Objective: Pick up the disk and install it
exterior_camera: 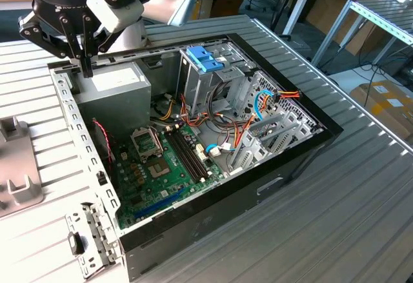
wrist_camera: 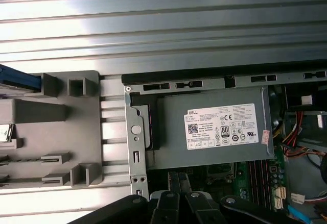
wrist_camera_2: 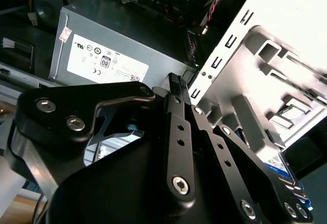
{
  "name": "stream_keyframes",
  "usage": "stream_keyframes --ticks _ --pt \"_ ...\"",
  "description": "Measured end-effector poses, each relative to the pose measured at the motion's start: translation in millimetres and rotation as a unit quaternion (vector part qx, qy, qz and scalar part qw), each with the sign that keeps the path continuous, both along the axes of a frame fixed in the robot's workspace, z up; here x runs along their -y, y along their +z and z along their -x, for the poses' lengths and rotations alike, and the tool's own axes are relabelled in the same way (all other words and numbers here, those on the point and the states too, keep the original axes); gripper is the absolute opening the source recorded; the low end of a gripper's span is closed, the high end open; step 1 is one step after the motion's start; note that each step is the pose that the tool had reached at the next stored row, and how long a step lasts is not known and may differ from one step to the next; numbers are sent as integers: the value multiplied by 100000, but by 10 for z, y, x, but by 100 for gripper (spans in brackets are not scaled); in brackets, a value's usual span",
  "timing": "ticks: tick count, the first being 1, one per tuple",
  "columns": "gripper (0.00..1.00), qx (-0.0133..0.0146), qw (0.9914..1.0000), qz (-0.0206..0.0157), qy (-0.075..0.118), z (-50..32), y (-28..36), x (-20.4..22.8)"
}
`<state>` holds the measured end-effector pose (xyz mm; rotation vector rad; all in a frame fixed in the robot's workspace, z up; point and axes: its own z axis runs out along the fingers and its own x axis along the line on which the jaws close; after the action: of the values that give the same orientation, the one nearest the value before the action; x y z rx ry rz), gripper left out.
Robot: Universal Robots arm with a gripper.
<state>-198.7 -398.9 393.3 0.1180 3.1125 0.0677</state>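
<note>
My gripper (exterior_camera: 86, 70) hangs shut, with nothing in it, over the back corner of the open computer case (exterior_camera: 303, 147) at the exterior view's left, just above the case rim beside the grey power supply (exterior_camera: 116, 86). Its black fingertips (wrist_camera_2: 176, 81) press together in the second wrist view. The disk (wrist_camera: 18, 78) shows as a blue-edged slab at the end of a grey holder (wrist_camera: 56, 127) on the table outside the case. A corner of the disk (wrist_camera_2: 282, 165) also peeks past the gripper body in the second wrist view. The gripper is apart from the disk.
Inside the case lie a green motherboard (exterior_camera: 161, 173), coloured cables (exterior_camera: 258, 112) and a metal drive cage topped by a blue plastic piece with two tabs (exterior_camera: 203, 57). The case stands on a ribbed metal table (exterior_camera: 335, 231). The grey holder (exterior_camera: 16, 167) sits at the exterior view's left edge.
</note>
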Motion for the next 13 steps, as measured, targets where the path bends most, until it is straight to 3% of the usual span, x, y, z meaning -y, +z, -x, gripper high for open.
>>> stream_keyframes --ticks 13 --pt "11 -3 100000 2 1 63 0 0"
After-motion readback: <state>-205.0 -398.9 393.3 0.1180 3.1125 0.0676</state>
